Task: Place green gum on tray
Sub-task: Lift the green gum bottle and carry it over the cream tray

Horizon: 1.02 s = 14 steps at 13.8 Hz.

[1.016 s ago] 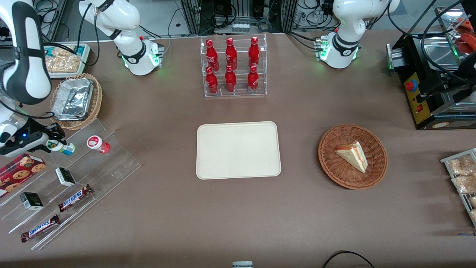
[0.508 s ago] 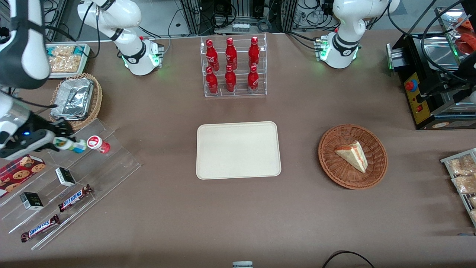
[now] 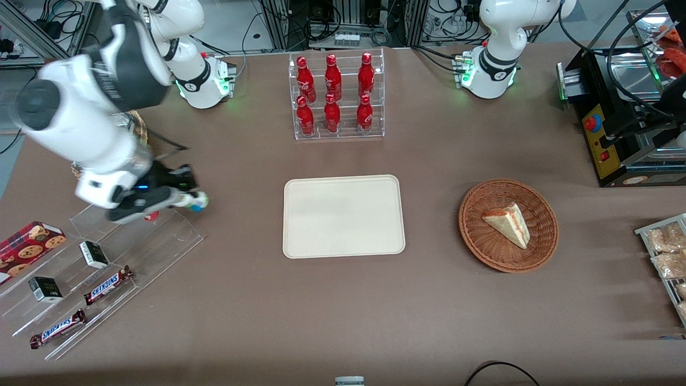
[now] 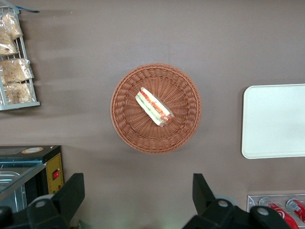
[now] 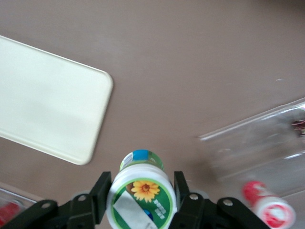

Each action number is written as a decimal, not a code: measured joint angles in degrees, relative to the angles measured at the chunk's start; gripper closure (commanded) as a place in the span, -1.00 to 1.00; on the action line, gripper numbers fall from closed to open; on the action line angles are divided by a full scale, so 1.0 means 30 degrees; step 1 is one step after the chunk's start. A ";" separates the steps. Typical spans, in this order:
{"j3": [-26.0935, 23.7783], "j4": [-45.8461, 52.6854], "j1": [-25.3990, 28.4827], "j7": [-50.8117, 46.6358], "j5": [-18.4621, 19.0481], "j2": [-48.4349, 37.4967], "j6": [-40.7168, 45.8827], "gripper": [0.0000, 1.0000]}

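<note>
pincer grips green gum (above table)

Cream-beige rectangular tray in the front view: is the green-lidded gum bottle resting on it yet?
No. The cream-beige rectangular tray lies bare, and the green-lidded gum bottle is held in the gripper, off the tray toward the working arm's end.

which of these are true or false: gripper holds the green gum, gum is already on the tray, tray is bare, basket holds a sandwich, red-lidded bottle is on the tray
1. The gripper is shut on the green gum. True.
2. The green gum already rests on the tray. False: it is held in the air above the table, between the acrylic stand and the tray.
3. The tray has nothing on it. True.
4. The wicker basket holds a sandwich wedge. True.
5. The red-lidded bottle lies on the tray. False: it sits on the acrylic stand.
</note>
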<state>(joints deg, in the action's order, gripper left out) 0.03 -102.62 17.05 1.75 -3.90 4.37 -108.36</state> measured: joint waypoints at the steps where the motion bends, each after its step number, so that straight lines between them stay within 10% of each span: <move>1: 0.0003 0.0204 0.0983 -0.1598 0.0005 0.0458 -0.0066 1.00; 14: 0.0086 0.1714 0.8162 -1.4804 0.2864 0.8202 -0.7133 1.00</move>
<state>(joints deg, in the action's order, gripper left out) 0.29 -97.48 41.54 -42.66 4.69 28.98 -129.76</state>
